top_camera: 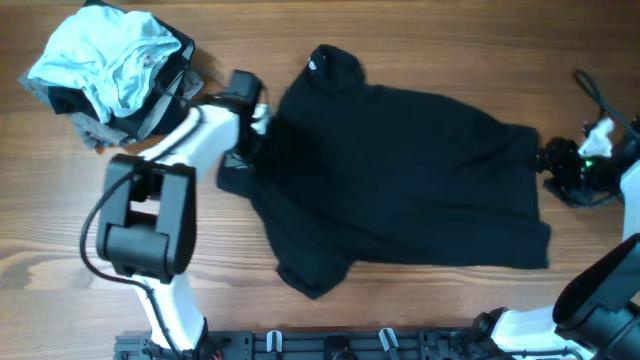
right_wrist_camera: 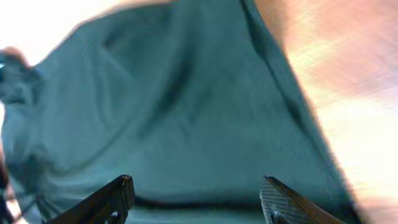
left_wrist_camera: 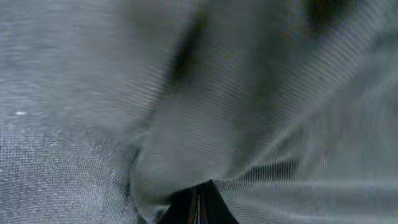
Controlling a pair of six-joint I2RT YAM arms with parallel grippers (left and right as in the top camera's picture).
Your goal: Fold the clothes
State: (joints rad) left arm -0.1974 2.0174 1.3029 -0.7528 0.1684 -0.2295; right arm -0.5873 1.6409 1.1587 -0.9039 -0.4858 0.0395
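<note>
The black shirt [top_camera: 400,170] lies spread at the middle of the surface [top_camera: 420,30], the left tool [top_camera: 257,137] clenched on its edge at 9 o'clock, the right tool [right_wrist_camera: 197,185] released at 3 o'clock

nothing really readable here. the only candidate is the little white spot [top_camera: 316,66] at the end of a sleeve of the shirt [top_camera: 400,170], around 11 o'clock on the shirt in the overhead view, and it's way too small to make out any print. both wrist views are just blurry fabric, so no letters, numbers or logos to read there either.
</note>
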